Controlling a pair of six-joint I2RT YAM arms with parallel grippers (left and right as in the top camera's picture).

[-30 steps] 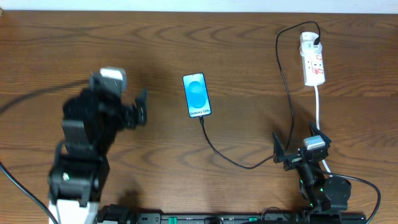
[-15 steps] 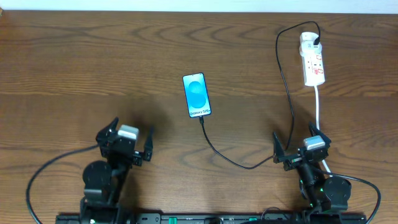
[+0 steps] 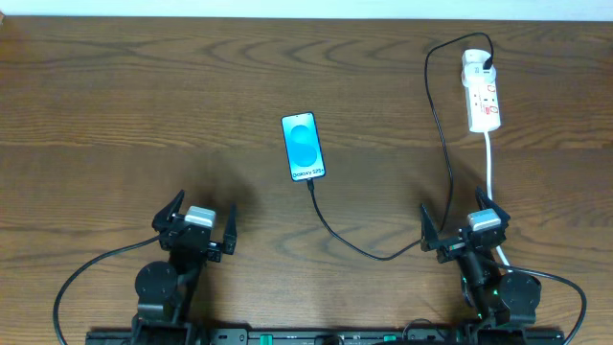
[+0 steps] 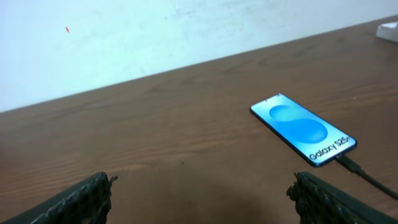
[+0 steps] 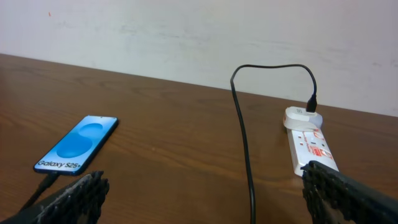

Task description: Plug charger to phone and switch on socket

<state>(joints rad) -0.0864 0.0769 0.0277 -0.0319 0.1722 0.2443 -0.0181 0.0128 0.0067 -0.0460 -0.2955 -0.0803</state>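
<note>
Table (image 3: 144, 96): brown wood with visible grain, matte, under the phone.
Phone (image 3: 303, 147): slim rectangle with black edges and a bright light-blue screen, flat on the table, face up.
Writing on phone: "Galaxy S25" at the end turned toward the arms.
Charger (image 3: 330, 230): long thin black cable; small connector seated in the "Galaxy S25" end of the phone, then curving away toward the right arm's side and up to the socket.
Socket (image 3: 482, 96): small white elongated plastic strip with red markings, too small to read; well apart from the phone, on the right arm's side; white charger adapter seated in its far end, the black cable plugged into it. Switch position impossible to tell.
White cord (image 3: 490, 158): thicker, leaving the socket's near end.
Left gripper (image 3: 202, 213): black textured fingers, jaws spread wide, empty, touching nothing, nearer than the phone.
Right gripper (image 3: 458, 216): jaws spread wide, empty, just beside the cable, well apart from the phone.
</note>
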